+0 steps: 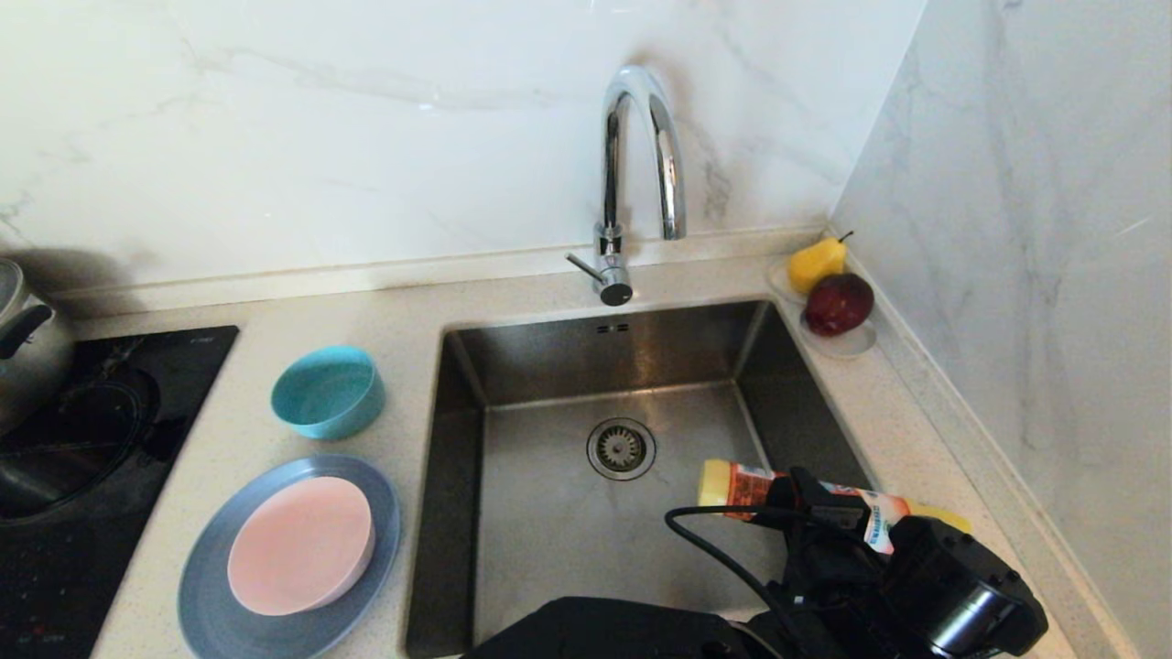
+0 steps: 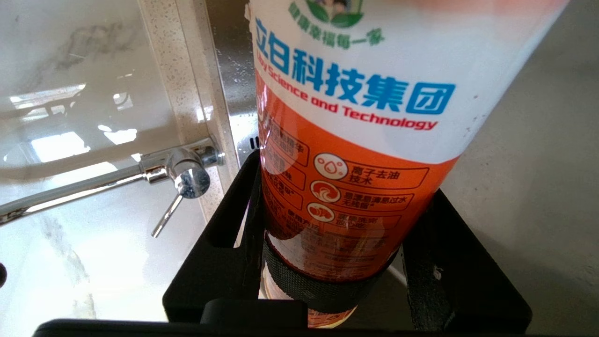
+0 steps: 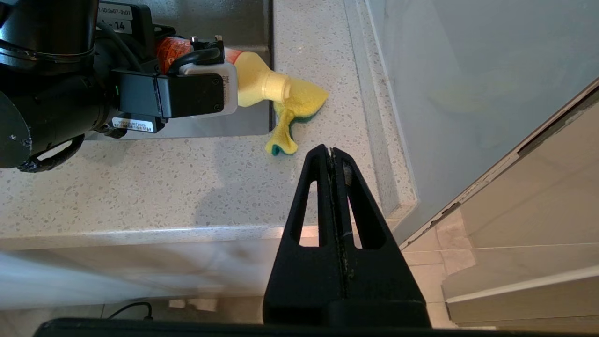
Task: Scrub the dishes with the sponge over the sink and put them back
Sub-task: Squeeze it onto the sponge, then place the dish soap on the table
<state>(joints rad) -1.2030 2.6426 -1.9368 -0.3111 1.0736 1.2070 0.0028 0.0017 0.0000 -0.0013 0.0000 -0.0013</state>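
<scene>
Sponge (image 3: 299, 105), on the counter's right edge beside the sink (image 1: 549, 513), under the soap bottle (image 1: 806, 499) clamped in the left gripper (image 2: 327, 281): soaping step; squeeze next, right gripper (image 3: 333, 154) shut, idle.

The left tool (image 2: 327, 262) is clamped around a detergent bottle (image 2: 355, 140), held near the tabletop's (image 3: 140, 187) right front corner. The right tool (image 3: 333, 157), fingers pressed together, hangs off the tabletop's front edge.
</scene>
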